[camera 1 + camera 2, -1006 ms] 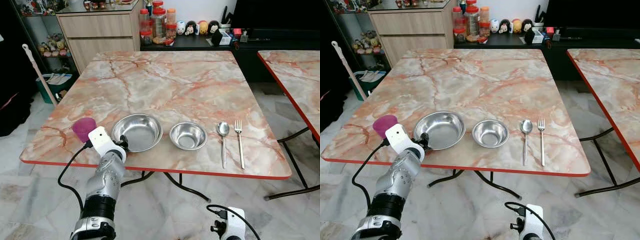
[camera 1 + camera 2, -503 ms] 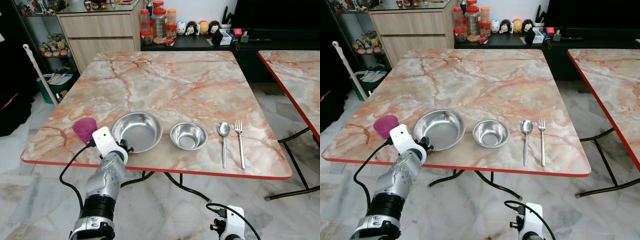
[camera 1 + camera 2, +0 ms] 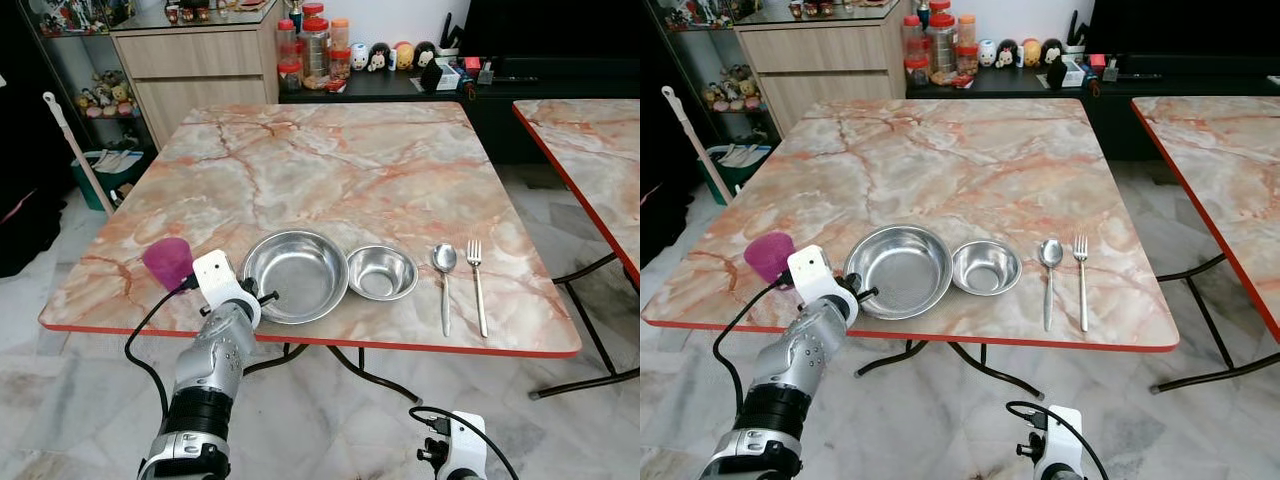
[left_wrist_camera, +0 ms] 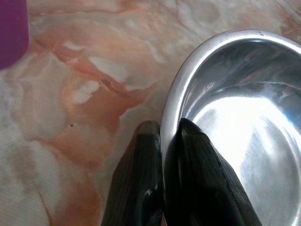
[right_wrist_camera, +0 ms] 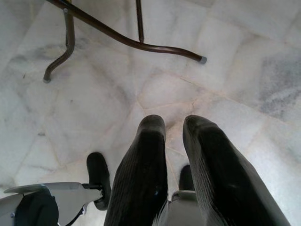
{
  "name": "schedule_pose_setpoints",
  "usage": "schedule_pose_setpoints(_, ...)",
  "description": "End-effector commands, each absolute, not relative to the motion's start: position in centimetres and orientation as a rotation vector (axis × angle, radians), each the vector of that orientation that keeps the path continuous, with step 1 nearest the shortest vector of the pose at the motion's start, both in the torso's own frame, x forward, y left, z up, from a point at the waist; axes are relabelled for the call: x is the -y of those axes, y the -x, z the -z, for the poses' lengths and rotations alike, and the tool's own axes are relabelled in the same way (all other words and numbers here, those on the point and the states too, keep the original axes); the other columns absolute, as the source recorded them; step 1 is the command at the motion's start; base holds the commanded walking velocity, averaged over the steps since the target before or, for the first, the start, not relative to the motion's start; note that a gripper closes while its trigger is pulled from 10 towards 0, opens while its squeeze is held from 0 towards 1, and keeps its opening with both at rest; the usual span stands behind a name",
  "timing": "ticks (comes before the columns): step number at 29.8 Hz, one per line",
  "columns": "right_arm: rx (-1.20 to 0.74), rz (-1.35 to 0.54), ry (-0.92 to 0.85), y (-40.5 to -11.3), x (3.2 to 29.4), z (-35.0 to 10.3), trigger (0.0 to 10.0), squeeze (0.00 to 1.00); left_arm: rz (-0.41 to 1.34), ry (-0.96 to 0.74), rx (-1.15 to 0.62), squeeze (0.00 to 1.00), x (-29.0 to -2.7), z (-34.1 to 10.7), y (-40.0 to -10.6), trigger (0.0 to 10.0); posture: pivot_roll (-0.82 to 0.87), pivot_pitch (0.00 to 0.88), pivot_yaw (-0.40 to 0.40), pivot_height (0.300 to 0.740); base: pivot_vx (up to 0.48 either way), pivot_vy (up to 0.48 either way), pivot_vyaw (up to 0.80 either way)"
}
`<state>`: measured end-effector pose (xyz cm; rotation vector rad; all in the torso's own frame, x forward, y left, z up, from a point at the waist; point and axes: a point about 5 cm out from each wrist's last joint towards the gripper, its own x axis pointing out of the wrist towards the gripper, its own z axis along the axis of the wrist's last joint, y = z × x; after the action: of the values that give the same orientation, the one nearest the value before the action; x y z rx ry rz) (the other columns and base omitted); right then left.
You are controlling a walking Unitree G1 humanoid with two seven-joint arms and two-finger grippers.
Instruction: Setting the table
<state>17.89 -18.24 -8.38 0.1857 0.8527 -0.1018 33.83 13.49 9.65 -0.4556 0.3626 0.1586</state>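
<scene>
From my remote seat, the place setting along the near edge of the square marble-patterned table with the red rim (image 3: 330,170) looked nearly complete. Farthest left stood the small magenta plastic cup (image 3: 168,260), upright and just clear of my left arm's white wrist housing. Next came the left gripper (image 4: 162,141), its two black fingers pinched tight on the rim of the large round stainless-steel bowl (image 3: 296,275), one finger inside the wall and one outside; I had that bowl tilted, partly raised off the table, its right rim touching or all but touching the small round stainless-steel bowl (image 3: 381,272). Right of that lay the steel spoon (image 3: 444,280) and the steel fork (image 3: 475,282), side by side, handles toward me, a little apart from each other. The right gripper (image 5: 174,136) hung idle low by the floor tiles, fingers only narrowly parted and holding nothing. I judged that what remained was to lift the big bowl back toward the middle of the table, set it down flat, let go and draw the arm back.
</scene>
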Motion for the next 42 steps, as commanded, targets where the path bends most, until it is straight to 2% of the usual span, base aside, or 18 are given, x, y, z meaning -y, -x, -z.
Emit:
schedule_pose_setpoints(1,-0.861,0.097,-0.186,-18.0,18.1,8.4,10.0,0.00,-0.189,0.428,-0.395,0.00,-14.2,-8.9,-33.5,0.0,0.05,0.000,0.053,0.740,0.000,0.000,0.00)
schedule_pose_setpoints(6,-0.860,0.091,-0.184,-18.1,18.0,8.3,10.0,0.00,-0.194,0.438,-0.384,0.00,-14.3,-8.9,-33.4,0.0,0.05,0.000,0.050,0.740,0.000,0.000,0.00)
schedule_pose_setpoints(11,-0.860,0.079,-0.178,-18.3,17.9,8.3,10.0,0.00,-0.191,0.497,-0.297,0.00,-14.7,-9.7,-33.4,0.0,0.06,0.000,0.046,0.740,0.000,0.000,0.00)
schedule_pose_setpoints(13,-0.854,0.080,-0.180,-18.5,18.0,8.2,10.0,0.00,-0.100,0.673,-0.079,0.00,-14.8,-12.6,-33.7,0.1,0.06,0.000,0.037,0.740,0.000,0.000,0.00)
schedule_pose_setpoints(14,-0.854,0.080,-0.180,-18.5,18.0,8.2,10.0,0.00,-0.100,0.673,-0.079,0.00,-14.8,-12.6,-33.7,0.1,0.06,0.000,0.037,0.740,0.000,0.000,0.00)
schedule_pose_setpoints(15,-0.848,0.079,-0.180,-18.7,18.1,8.1,10.0,0.00,-0.022,0.765,0.071,0.00,-14.7,-14.7,-33.7,10.0,0.07,0.000,0.028,0.740,0.000,0.000,0.00)
schedule_pose_setpoints(25,-0.832,0.092,-0.183,-19.1,18.5,7.8,10.0,0.00,0.004,0.753,0.218,0.00,-14.1,-16.6,-33.4,10.0,0.06,0.000,0.014,0.740,0.000,0.000,0.00)
schedule_pose_setpoints(29,-0.818,0.103,-0.185,-19.3,18.9,7.6,10.0,0.00,-0.024,0.662,0.280,0.00,-14.4,-17.4,-33.4,10.0,0.05,0.000,0.004,0.740,0.000,-0.480,0.00)
schedule_pose_setpoints(42,-0.812,0.107,-0.173,-19.7,19.3,7.4,10.0,0.00,-0.046,0.620,0.334,0.00,-14.6,-18.7,-33.7,10.0,0.03,0.000,-0.002,0.740,0.000,-0.480,0.00)
